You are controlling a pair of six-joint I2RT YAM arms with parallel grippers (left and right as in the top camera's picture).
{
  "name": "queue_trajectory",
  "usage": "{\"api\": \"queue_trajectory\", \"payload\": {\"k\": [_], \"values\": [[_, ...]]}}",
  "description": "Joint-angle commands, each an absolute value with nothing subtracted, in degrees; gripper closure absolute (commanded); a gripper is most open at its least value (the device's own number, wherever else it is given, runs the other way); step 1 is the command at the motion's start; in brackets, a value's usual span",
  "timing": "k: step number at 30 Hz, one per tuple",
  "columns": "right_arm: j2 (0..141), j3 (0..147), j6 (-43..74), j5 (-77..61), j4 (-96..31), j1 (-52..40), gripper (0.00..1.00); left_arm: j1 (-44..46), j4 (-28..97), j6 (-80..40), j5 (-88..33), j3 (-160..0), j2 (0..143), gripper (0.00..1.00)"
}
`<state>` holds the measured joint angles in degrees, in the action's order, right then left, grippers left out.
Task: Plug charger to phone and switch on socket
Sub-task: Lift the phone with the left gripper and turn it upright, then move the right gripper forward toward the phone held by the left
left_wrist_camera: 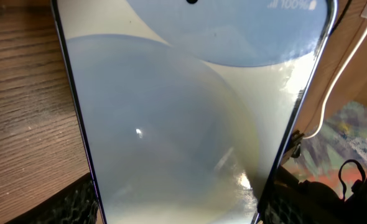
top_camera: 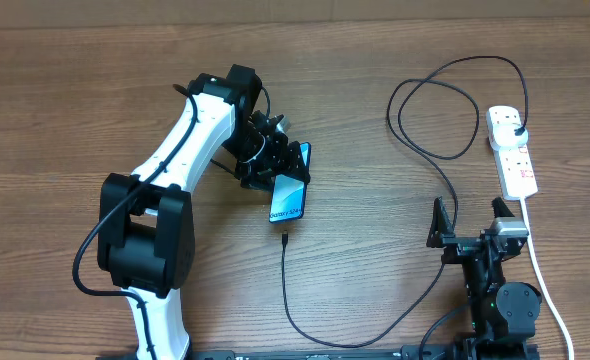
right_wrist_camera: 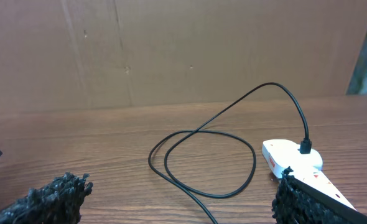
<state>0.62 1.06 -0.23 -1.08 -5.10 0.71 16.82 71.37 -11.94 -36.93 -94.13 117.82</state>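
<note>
The phone [top_camera: 289, 195] with its light blue-teal screen is held tilted above the table mid-left and fills the left wrist view [left_wrist_camera: 183, 124]. My left gripper [top_camera: 273, 166] is shut on its upper end, fingers at both edges. The black charger cable [top_camera: 285, 290] runs from a connector tip just below the phone's lower end, apart from it, along the front and up in loops to its black plug [top_camera: 516, 128] in the white socket [top_camera: 513, 150] at the right. My right gripper [top_camera: 475, 228] is open and empty near the front right, with the socket [right_wrist_camera: 292, 158] and cable loops [right_wrist_camera: 202, 162] ahead of it.
The socket's white cord [top_camera: 543, 280] runs down the right side past my right arm. A brown cardboard wall [right_wrist_camera: 171, 50] stands behind the table in the right wrist view.
</note>
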Motion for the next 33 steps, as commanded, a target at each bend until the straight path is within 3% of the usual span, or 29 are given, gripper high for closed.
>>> {"api": "queue_trajectory", "payload": {"k": [1, 13, 19, 27, 33], "values": [[0.16, 0.45, -0.43, -1.28, -4.71, 0.6, 0.0, 16.51, 71.59, -10.7, -39.53, -95.64, 117.6, 0.34], [0.16, 0.45, -0.16, -6.42, -3.95, 0.58, 0.0, 16.51, 71.68, -10.31, -40.1, -95.64, 117.6, 0.33], [0.16, 1.65, 8.69, -9.89, -5.37, 0.6, 0.0, 16.51, 71.59, -10.31, -40.1, -95.64, 117.6, 0.34], [0.62, 13.08, 9.93, -10.83, -16.14, 0.6, 0.0, 16.51, 71.55, -10.28, -40.1, -95.64, 117.6, 0.34], [8.82, 25.8, 10.55, -10.87, -20.86, 0.6, 0.0, 16.51, 71.53, -10.28, -40.07, -95.64, 117.6, 0.34]]}}
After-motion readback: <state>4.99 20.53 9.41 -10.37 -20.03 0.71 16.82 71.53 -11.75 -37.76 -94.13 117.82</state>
